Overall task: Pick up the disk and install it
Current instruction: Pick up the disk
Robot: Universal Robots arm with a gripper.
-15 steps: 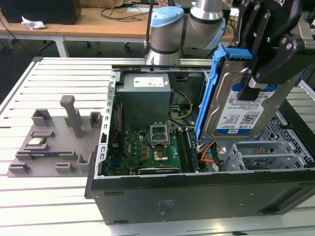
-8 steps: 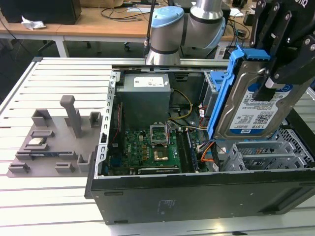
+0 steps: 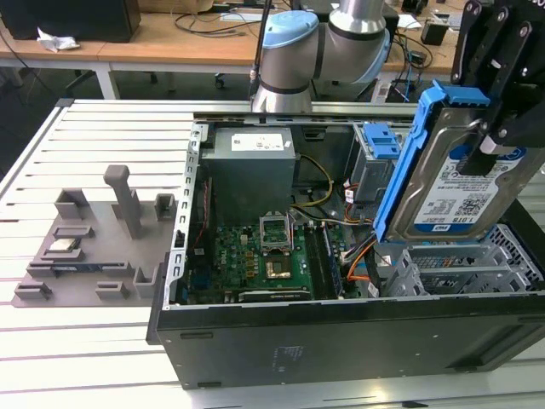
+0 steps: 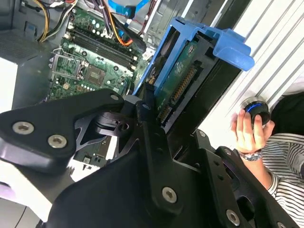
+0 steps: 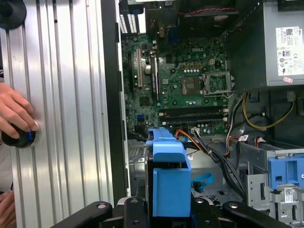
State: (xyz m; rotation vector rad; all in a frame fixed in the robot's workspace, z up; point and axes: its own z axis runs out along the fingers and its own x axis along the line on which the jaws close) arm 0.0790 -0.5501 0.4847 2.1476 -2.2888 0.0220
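Exterior view – gripper: the black gripper (image 3: 492,128) is clamped on the disk (image 3: 451,192), one finger lying across the labelled face.
Exterior view – disk: lifted over the drive-cage (image 3: 464,264) corner of the open computer case (image 3: 341,341), standing on edge and tilted, with its blue bracket (image 3: 409,162) framing it on the side toward the case's middle.
Exterior view – inside the computer case: green motherboard (image 3: 255,256) on the floor, grey power supply (image 3: 254,162) at the far wall.
Exterior view – outside the computer case: a grey fixture tray (image 3: 94,247) lies on the slatted tabletop (image 3: 102,136) on the exterior view's left of the case; the robot arm (image 3: 324,43) rises behind it.
Second wrist view – disk: its circuit-board underside (image 4: 183,76) shows, held between the gripper's black fingers (image 4: 149,102) above the case's drive-cage end.
Second wrist view – person: a hand (image 4: 247,130) rests on a round black button (image 4: 256,111) on the tabletop outside the case, with a striped sleeve (image 4: 285,175) beside it.
First wrist view – disk: seen edge-on, the blue bracket (image 5: 168,175) pointing into the case over the cage end, clear of the motherboard (image 5: 190,80) and power supply (image 5: 285,42).
First wrist view – person: the hand (image 5: 16,111) covers the button (image 5: 19,137) on the tabletop outside the case wall.
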